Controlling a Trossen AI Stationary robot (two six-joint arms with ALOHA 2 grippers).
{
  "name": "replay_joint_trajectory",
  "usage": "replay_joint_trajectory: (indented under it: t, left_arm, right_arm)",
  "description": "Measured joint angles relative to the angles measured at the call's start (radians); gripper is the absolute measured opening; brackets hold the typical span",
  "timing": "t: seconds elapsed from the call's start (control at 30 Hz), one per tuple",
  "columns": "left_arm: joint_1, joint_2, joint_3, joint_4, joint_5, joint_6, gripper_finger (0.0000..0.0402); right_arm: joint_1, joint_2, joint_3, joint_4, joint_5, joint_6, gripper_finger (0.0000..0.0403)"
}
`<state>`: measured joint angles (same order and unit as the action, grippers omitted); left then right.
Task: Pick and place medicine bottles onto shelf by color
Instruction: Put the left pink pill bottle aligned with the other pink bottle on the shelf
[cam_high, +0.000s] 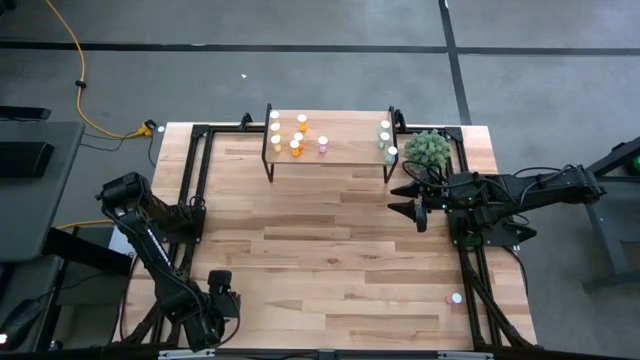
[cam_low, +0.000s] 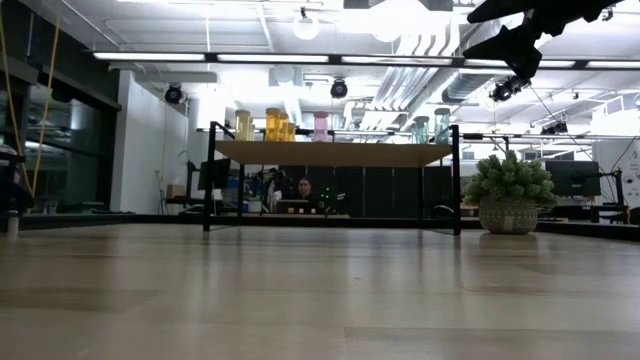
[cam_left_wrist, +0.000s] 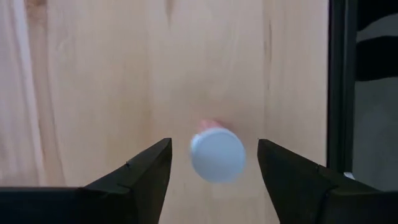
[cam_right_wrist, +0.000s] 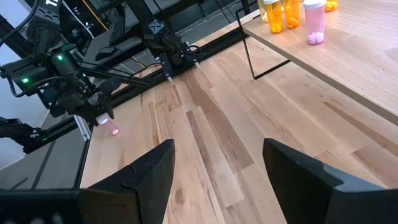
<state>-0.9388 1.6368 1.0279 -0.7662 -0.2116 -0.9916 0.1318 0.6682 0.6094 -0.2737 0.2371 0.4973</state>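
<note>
Left gripper (cam_left_wrist: 214, 163) hangs at the table's near left corner, jaws wide apart around a pink bottle (cam_left_wrist: 216, 153) standing upright between them without touching either finger. Only the left wrist view shows that gap; from above, the arm hides the bottle, while the right wrist view shows it on the table beneath the left gripper (cam_right_wrist: 99, 115). Right gripper (cam_high: 409, 199) hovers open and empty, high over the table's right side just in front of the plant (cam_high: 428, 149). The shelf (cam_high: 345, 148) at the far edge carries yellow and orange bottles (cam_high: 295, 146) left, 1 pink, and teal bottles (cam_high: 386, 142) right. In the low view a person (cam_low: 303, 188) sits beyond the shelf.
</note>
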Motion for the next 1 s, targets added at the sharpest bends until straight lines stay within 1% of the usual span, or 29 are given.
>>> replay_joint_trajectory:
  t: [0.17,0.33,0.8,1.0]
  left_arm:
    - [-0.006,0.000,0.000,0.001,0.024,0.009,0.0195]
    - [-0.001,0.000,0.000,0.001,-0.005,0.009,0.0173]
    - [-0.004,0.000,-0.004,0.005,-0.013,0.008,0.0150]
    - [0.005,0.008,-0.036,0.009,0.036,-0.007,0.0147]
  right_arm:
    - [0.000,0.000,0.000,0.000,0.000,0.000,0.0236]
    - [0.000,0.000,0.000,0.000,0.000,0.000,0.0236]
    - [0.000,0.000,0.000,0.000,0.000,0.000,0.0236]
    - [0.000,0.000,0.000,0.000,0.000,0.001,0.0236]
